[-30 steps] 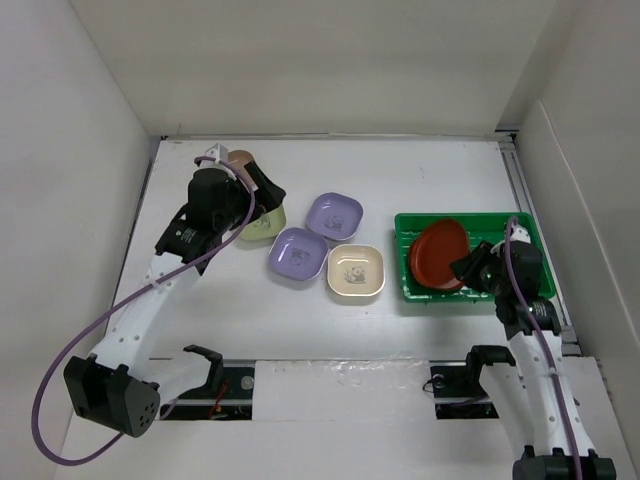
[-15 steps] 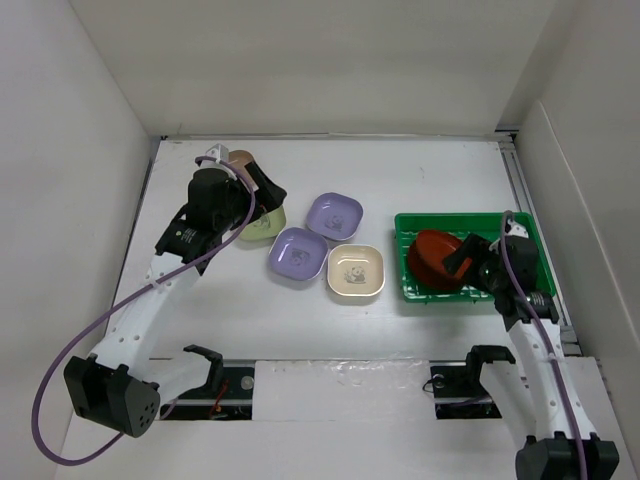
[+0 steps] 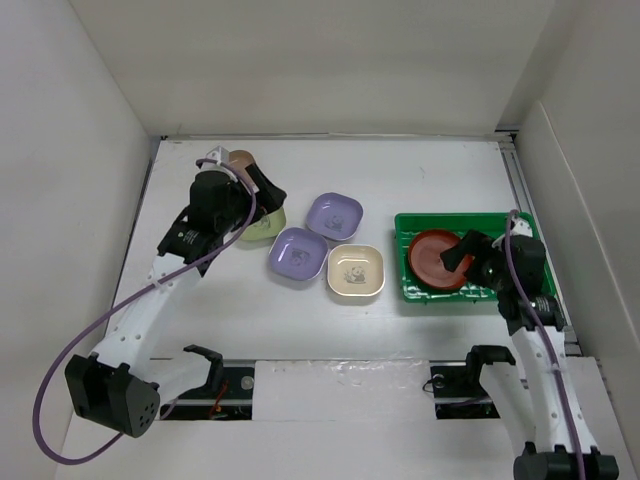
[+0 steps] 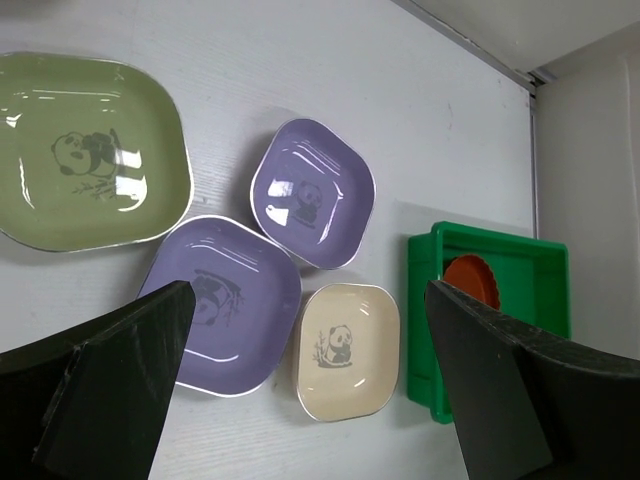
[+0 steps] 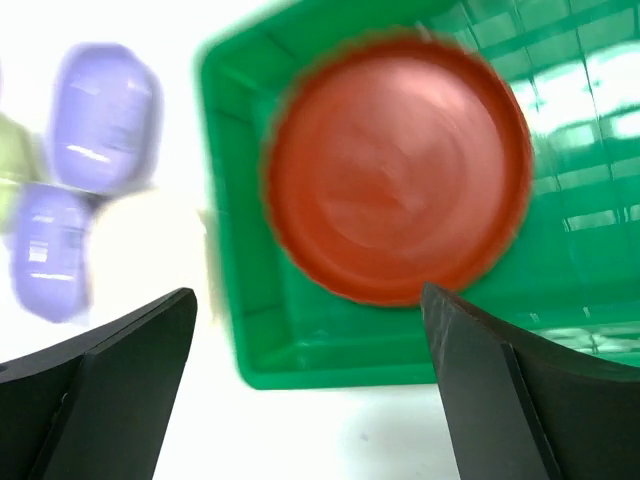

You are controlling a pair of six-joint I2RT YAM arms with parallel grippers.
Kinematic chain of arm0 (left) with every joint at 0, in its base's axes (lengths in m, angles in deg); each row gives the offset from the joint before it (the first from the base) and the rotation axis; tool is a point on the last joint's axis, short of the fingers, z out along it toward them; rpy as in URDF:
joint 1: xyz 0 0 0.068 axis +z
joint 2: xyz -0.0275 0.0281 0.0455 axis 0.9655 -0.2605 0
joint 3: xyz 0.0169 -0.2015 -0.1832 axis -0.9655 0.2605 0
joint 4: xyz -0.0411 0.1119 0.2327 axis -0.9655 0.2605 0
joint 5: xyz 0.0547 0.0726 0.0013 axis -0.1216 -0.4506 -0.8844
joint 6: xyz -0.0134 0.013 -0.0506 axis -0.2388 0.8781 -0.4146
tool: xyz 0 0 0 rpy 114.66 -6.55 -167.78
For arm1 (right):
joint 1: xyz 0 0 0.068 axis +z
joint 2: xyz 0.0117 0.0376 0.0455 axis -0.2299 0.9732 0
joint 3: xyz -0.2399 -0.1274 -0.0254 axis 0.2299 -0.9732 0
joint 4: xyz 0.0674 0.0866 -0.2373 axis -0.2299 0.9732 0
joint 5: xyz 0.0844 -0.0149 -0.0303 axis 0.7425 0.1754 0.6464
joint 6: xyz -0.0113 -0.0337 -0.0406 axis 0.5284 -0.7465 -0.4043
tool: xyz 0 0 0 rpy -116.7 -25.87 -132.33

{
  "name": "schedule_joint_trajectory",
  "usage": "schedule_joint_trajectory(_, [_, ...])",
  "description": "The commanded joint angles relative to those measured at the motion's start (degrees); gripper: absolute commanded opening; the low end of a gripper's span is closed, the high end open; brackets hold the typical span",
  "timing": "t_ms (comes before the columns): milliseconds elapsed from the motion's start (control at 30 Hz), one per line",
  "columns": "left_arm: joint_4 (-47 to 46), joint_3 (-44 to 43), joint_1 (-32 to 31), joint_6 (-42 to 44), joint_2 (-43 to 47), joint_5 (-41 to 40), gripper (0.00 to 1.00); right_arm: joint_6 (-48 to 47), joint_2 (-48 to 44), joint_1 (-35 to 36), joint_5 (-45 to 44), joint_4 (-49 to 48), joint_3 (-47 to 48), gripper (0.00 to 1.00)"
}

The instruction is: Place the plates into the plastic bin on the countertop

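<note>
A round red plate lies flat in the left half of the bright green plastic bin, under the right gripper, which is spread wide and empty. The left gripper, also wide, hangs over rounded-square panda plates on the white countertop.

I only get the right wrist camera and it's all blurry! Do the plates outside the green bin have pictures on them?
Observer: Yes, pandas: the left wrist view shows one printed on the cream rounded-square plate, the two lavender rounded-square plates and the light green rounded-square plate.
Operator: What's the other arm doing?
Observer: The left claw hangs open by the light green plate, holding nothing.
Operator: Any plates I can't see?
Observer: A tan-pink plate peeks out behind the left arm, far left on the white countertop.
</note>
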Motion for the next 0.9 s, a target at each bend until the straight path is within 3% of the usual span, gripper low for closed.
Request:
schedule_joint_trajectory(0, [-1.7, 2.7, 0.0, -0.8, 1.3, -2.5, 1.00, -2.4, -4.7, -0.1, 4.2, -2.9, 6.8, 1.00])
schedule_joint_trajectory(67, [-1.2, 3.7, 0.0, -2.1, 1.3, -4.9, 1.00, -4.2, -3.9, 2.6, -0.6, 0.2, 10.9, 1.00])
schedule_joint_trajectory(267, [-2.8, 10.9, 0.0, -4.9, 3.5, -8.5, 1.00, -10.5, 10.3, 12.1, -6.3, 3.1, 25.8, 1.00])
schedule_joint_trajectory(400, [-5.2, 14.3, 0.0, -4.4, 1.6, -8.5, 1.00, -12.4, 19.7, 25.2, -17.7, 3.7, 36.1, 1.00])
schedule_joint_trajectory(533, [-8.0, 15.9, 0.0, -3.3, -2.5, -7.2, 1.00, -16.7, 30.3, 38.5, -22.7, 6.7, 50.6, 1.00])
schedule_joint_trajectory(600, [-9.3, 17.0, 0.0, -3.3, -4.9, -6.5, 1.00, -19.6, 35.1, 41.7, -23.4, 7.5, 54.0, 1.00])
schedule_joint_trajectory(767, [-9.3, 18.3, 0.0, -4.4, -6.2, -8.0, 1.00, -20.6, 40.1, 42.7, -18.5, 0.4, 50.5, 1.00])
schedule_joint_trajectory(867, [-8.7, 19.6, 0.0, -6.6, -3.9, -11.0, 1.00, -18.5, 44.1, 40.5, -18.5, -2.8, 45.2, 0.94])
